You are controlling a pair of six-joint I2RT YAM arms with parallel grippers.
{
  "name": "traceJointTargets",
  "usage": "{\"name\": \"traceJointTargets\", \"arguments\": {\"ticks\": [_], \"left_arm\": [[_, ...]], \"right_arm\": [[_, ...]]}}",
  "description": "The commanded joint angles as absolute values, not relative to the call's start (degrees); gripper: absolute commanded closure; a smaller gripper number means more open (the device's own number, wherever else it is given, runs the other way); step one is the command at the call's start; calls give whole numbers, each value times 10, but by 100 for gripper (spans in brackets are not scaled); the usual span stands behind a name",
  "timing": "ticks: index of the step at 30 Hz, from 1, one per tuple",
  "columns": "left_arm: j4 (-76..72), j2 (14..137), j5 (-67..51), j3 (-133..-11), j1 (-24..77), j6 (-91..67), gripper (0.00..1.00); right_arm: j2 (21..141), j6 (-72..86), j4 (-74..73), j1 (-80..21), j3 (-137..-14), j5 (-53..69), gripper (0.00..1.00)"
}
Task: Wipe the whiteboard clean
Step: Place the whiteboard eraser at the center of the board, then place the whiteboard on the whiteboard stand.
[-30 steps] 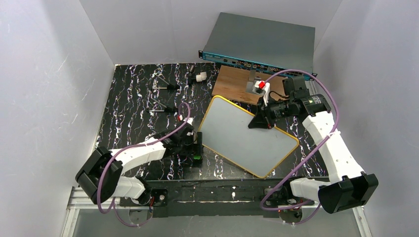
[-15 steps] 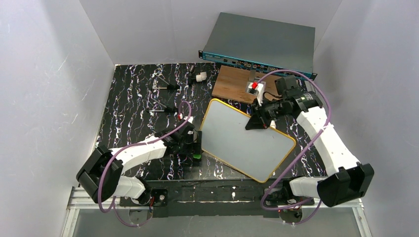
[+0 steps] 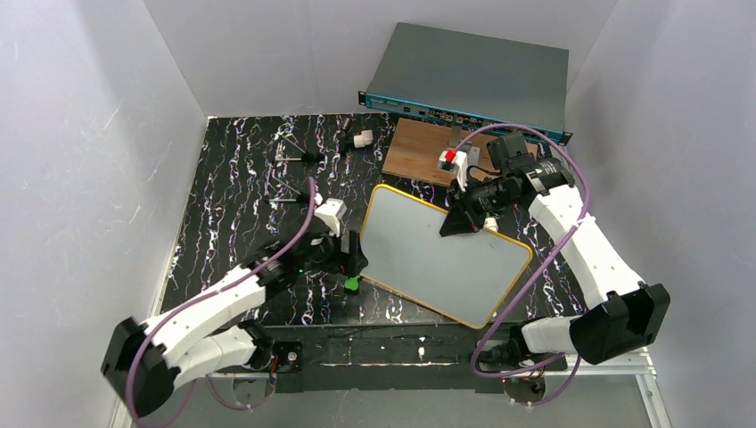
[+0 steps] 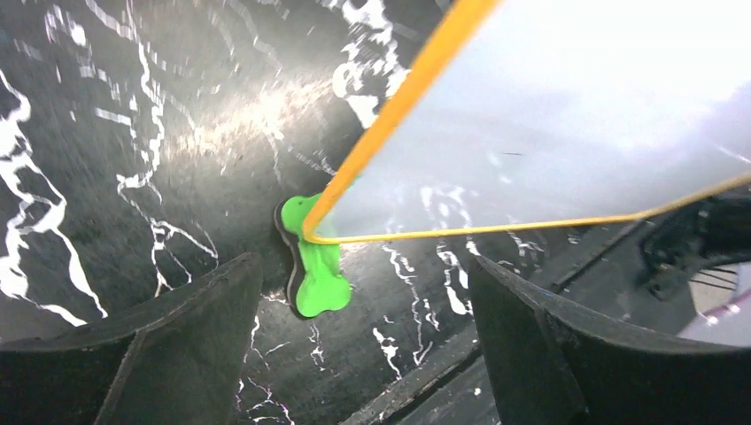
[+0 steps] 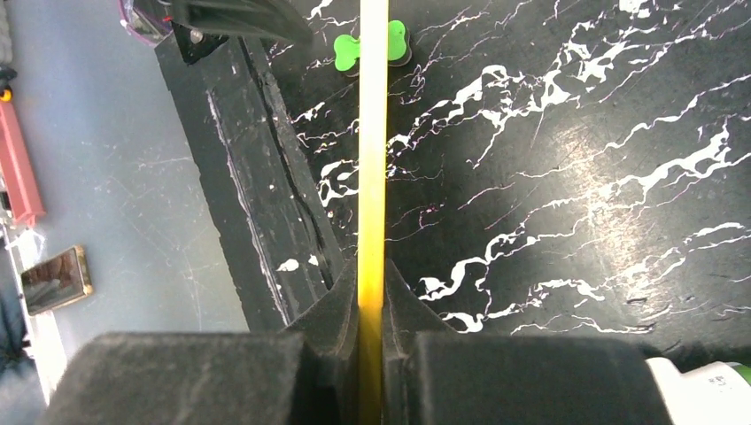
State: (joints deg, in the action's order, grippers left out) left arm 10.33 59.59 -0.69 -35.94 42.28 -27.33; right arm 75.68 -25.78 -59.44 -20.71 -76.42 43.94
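Note:
The whiteboard (image 3: 437, 254) is blank, with an orange-yellow frame. It is tilted, and my right gripper (image 3: 464, 223) is shut on its far edge. In the right wrist view the frame (image 5: 372, 159) runs edge-on between the closed fingers of that gripper (image 5: 372, 292). A green bone-shaped eraser (image 3: 353, 283) lies on the black table by the board's left corner. My left gripper (image 3: 348, 257) hovers above it, open and empty. In the left wrist view the board's corner (image 4: 549, 133) overlaps the eraser (image 4: 319, 274), which lies ahead of the open left gripper (image 4: 363, 301).
A brown wooden board (image 3: 423, 152) lies behind the whiteboard, with a grey metal piece on it. A grey rack unit (image 3: 472, 76) stands at the back. Small tools (image 3: 299, 156) and a white part (image 3: 361, 140) lie at the back left.
My left gripper has risen off the green eraser, which stays on the table. My right gripper has shifted the whiteboard slightly left.

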Motion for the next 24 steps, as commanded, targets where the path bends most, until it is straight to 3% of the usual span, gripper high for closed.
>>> {"name": "traceJointTargets", "arguments": {"ticks": [1, 8, 18, 21, 24], "left_arm": [[115, 498, -77, -376, 402, -179, 15], [12, 480, -273, -388, 330, -139, 15], [-219, 589, -534, -403, 262, -156, 32], [-235, 601, -569, -397, 262, -161, 42], [-216, 608, -596, -394, 262, -153, 61]], "right_arm": [[722, -320, -625, -210, -820, 501, 99], [711, -358, -655, -210, -831, 518, 99], [750, -405, -722, -219, -901, 558, 99], [752, -405, -722, -220, -899, 558, 99], [757, -406, -722, -222, -900, 557, 99]]}}
